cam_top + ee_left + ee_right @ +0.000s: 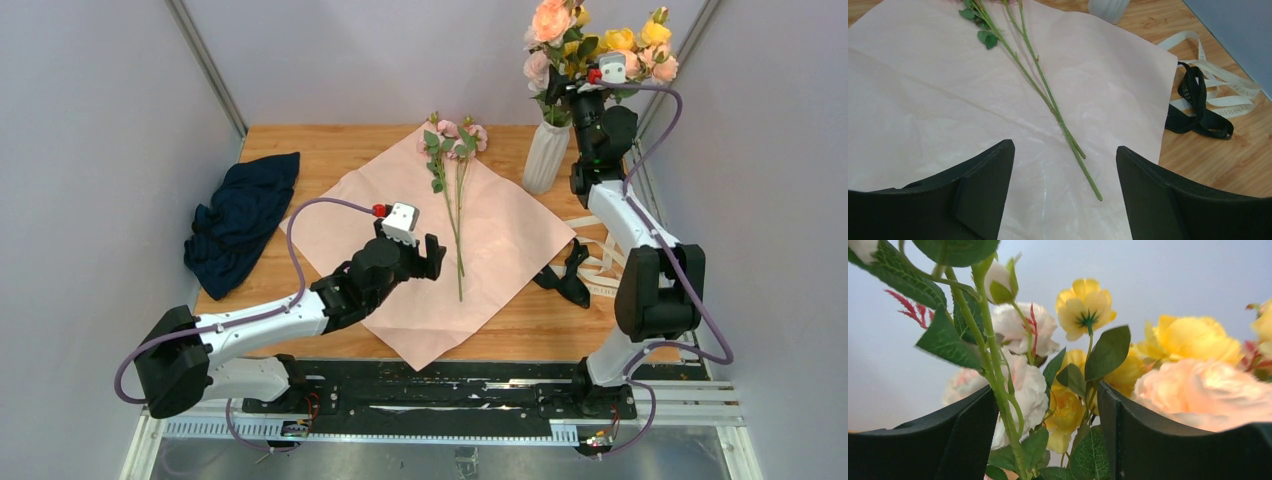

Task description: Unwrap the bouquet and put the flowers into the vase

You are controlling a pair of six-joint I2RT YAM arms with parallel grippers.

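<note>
The bouquet's pink paper [500, 235] lies spread flat on the table. Two of the flowers [458, 135] rest on it, their thin green stems [1048, 95] running toward me. My left gripper [430, 258] hovers open over the paper [923, 100] just short of the stem ends, nothing between its fingers [988, 180]. The white ribbed vase [545, 155] stands at the back right with yellow, peach and pale-pink blooms. My right gripper [572, 92] is up among them, open. A pale-pink rose stem [998, 385] stands beside its left finger [968, 440].
A black ribbon [570, 282] and a cream ribbon [603, 268] lie on the wood right of the paper, near the right arm. A dark blue cloth [240, 215] is bunched at the table's left edge. Grey walls close in on both sides.
</note>
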